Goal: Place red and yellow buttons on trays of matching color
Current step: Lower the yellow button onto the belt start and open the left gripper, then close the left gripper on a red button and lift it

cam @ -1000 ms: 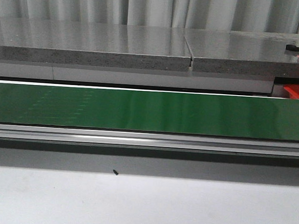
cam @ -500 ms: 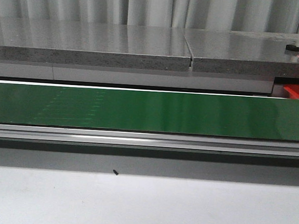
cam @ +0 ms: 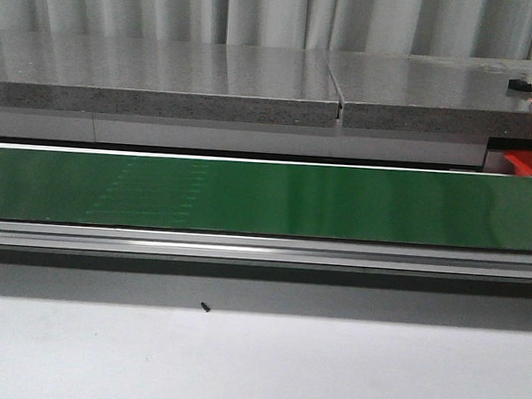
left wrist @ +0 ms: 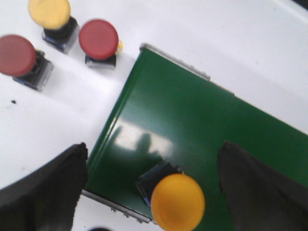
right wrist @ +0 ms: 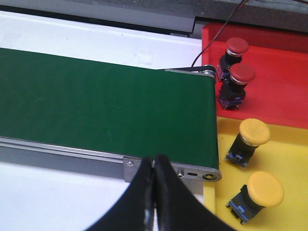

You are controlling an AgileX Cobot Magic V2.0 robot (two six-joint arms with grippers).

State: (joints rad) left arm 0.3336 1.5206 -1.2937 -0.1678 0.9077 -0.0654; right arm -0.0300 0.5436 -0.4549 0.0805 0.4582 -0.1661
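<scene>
In the left wrist view a yellow button (left wrist: 177,202) stands on the green belt (left wrist: 202,120) near its end. My left gripper (left wrist: 154,145) is open, with one finger on each side of the button and neither touching it. On the white table beside the belt stand another yellow button (left wrist: 49,12) and two red buttons (left wrist: 98,38) (left wrist: 16,54). The right wrist view shows the red tray (right wrist: 284,91) holding two red buttons (right wrist: 237,46) (right wrist: 242,73). The yellow tray (right wrist: 293,159) holds two yellow buttons (right wrist: 254,131) (right wrist: 264,188). My right gripper (right wrist: 154,166) is shut on nothing, just in front of the belt's end.
The front view shows the long green conveyor belt (cam: 266,198) with its metal rail (cam: 262,249). Grey counters (cam: 164,83) lie behind it and a corner of the red tray (cam: 529,163) shows at far right. A small dark speck (cam: 205,308) lies on the white table.
A faint streaked patch on the belt has drifted to the right in the front view. My left gripper has opened wider and risen a little.
</scene>
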